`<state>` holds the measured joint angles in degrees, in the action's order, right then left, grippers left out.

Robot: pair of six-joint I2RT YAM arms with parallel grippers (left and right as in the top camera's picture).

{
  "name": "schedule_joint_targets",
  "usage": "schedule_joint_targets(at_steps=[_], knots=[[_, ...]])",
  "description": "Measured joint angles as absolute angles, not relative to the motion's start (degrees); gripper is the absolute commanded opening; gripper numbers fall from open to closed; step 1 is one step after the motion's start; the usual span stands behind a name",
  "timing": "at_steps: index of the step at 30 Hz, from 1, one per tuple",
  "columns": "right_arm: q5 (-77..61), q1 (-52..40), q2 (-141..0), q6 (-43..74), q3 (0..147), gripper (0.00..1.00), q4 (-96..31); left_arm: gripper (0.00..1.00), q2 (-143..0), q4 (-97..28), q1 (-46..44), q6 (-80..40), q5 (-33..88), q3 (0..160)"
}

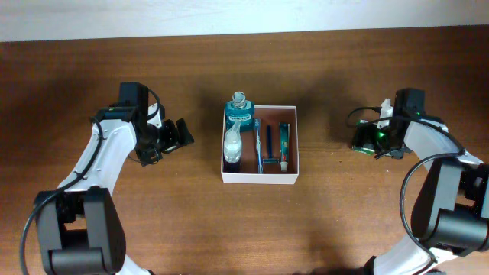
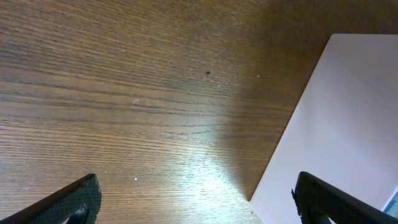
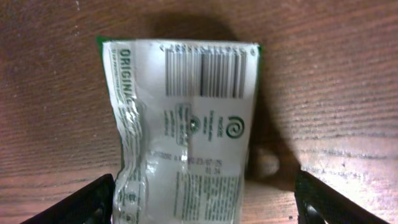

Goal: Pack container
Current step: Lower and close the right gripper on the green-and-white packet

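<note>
The container [image 1: 260,176], a shallow white box with a reddish-brown inside, sits mid-table. It holds a blue mouthwash bottle [image 1: 238,116], a small clear bottle [image 1: 232,142], a blue toothbrush [image 1: 258,141] and a toothpaste tube [image 1: 283,143]. Its white wall shows in the left wrist view [image 2: 348,118]. My left gripper [image 1: 174,136] [image 2: 198,202] is open and empty, left of the container. My right gripper [image 1: 376,142] [image 3: 202,205] is open, its fingers either side of a green-and-white packet [image 3: 183,124] [image 1: 365,140] lying flat on the table at the right.
The table is dark brown wood [image 1: 321,221]. A pale wall edge runs along the back [image 1: 244,15]. Both arms reach in from the front corners.
</note>
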<state>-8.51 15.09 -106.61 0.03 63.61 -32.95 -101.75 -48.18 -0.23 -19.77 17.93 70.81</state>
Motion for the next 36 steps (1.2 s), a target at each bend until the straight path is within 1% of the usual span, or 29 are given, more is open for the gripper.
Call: schedule_joint_targets(at_steps=[3, 7, 12, 13, 18, 24, 30, 36], knots=[[-7.66, 13.89, -106.98, -1.63, 63.64, 0.82, -32.01, 0.99, -101.75, -48.18, -0.23, -19.77, 17.93, 70.81], [-6.92, 12.27, -107.35, -3.27, 63.72, 0.71, -30.70, 0.99, -101.75, -48.18, -0.23, -19.77, 17.93, 70.81], [-5.80, 11.66, -107.68, -3.62, 63.86, 0.65, -30.33, 0.99, -101.75, -48.18, -0.23, -19.77, 17.93, 70.81], [-5.45, 11.66, -107.72, -3.66, 63.86, 0.61, -30.39, 0.99, -101.75, -48.18, -0.23, -19.77, 17.96, 70.81], [-4.08, 11.62, -107.74, -3.95, 63.90, 0.48, -31.44, 0.99, -101.75, -48.18, -0.23, -19.77, 17.93, 70.81], [-3.97, 11.62, -107.74, -3.88, 64.29, 0.25, -32.18, 1.00, -101.75, -48.18, -0.23, -19.77, 17.93, 70.81], [-4.12, 11.62, -107.74, -2.81, 65.49, 0.21, -35.07, 0.99, -101.75, -48.18, -0.23, -19.77, 17.93, 70.81], [-4.14, 11.62, -108.57, 0.47, 68.64, 0.21, -43.00, 0.99, -101.75, -48.18, -0.23, -19.77, 17.93, 70.81]])
